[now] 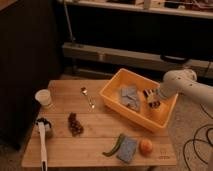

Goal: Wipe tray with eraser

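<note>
The yellow tray stands on the right part of the wooden table. Two flat grey-blue pieces lie on its floor, left of centre; I cannot tell whether one is the eraser. My gripper is over the tray at its right side, just right of the grey pieces and close to the right wall. The white arm reaches in from the right. Whether the gripper holds anything is hidden.
On the table are a white cup, a spoon, a dark bunch of grapes, a long-handled brush, a green pod, a blue sponge and an orange. Cables lie on the floor at right.
</note>
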You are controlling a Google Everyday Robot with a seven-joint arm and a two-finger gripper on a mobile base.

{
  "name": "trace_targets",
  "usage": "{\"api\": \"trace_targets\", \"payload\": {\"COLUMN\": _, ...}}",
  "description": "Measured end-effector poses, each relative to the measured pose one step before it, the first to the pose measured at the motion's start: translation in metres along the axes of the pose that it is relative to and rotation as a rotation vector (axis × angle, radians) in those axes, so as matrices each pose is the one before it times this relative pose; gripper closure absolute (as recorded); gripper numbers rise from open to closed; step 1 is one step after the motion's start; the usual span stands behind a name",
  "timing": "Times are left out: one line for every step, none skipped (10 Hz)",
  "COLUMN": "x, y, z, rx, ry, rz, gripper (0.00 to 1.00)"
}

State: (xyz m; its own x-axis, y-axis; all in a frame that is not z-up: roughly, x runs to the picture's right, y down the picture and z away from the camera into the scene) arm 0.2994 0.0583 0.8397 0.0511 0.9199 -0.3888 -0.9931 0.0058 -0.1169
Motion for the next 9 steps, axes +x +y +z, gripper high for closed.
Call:
{"api": "trace_targets", "payload": {"x": -0.00905, "y": -0.00938, "z": 0.00729, "rx": 0.00405, "ry": -0.00161, "rz": 0.02148, "gripper": 1.00}}
{"api": "trace_targets", "payload": {"x": -0.00343, "y": -0.00086, "z": 0.00574, "rx": -0.00505, "ry": 0.00091, "rz": 0.00629, "gripper": 1.00}}
{"api": "trace_targets", "payload": {"x": -0.00206, "y": 0.00260, "z": 0.00390, "rx": -0.00790, "ry": -0.00004, "rz": 0.00329, "gripper": 1.00}}
{"api": "trace_targets", "payload": {"x": -0.00467, "y": 0.00913, "z": 0.00550, "rx": -0.01226, "ry": -0.00122, "rz": -0.00493, "gripper": 1.00}}
{"api": "trace_targets", "payload": {"x": -0.00803, "y": 0.01915, "z": 0.00632, "rx": -0.01892, "ry": -0.00207, "rz": -0.01334, "gripper": 1.00}}
{"api": "trace_targets", "payload": {"x": -0.00771, "y": 0.02044, "z": 0.00681, "rx": -0.01779, "ry": -0.00003, "rz": -0.01563, "gripper": 1.00}}
{"api": "trace_targets", "payload": {"x": -0.00799, "y": 0.02292, "z": 0.00690, "rx": -0.02207, "ry": -0.00026, "rz": -0.01997, "gripper": 1.00}}
{"api": "trace_targets", "payload": {"x": -0.00463, "y": 0.01825, "z": 0.00539, "rx": -0.02219, "ry": 0.00191, "rz": -0.01783, "gripper": 1.00}}
{"api": "trace_targets", "payload": {"x": 0.00016, "y": 0.01850, "z": 0.00359, "rx": -0.02414, "ry": 0.00495, "rz": -0.03048, "gripper": 1.00}}
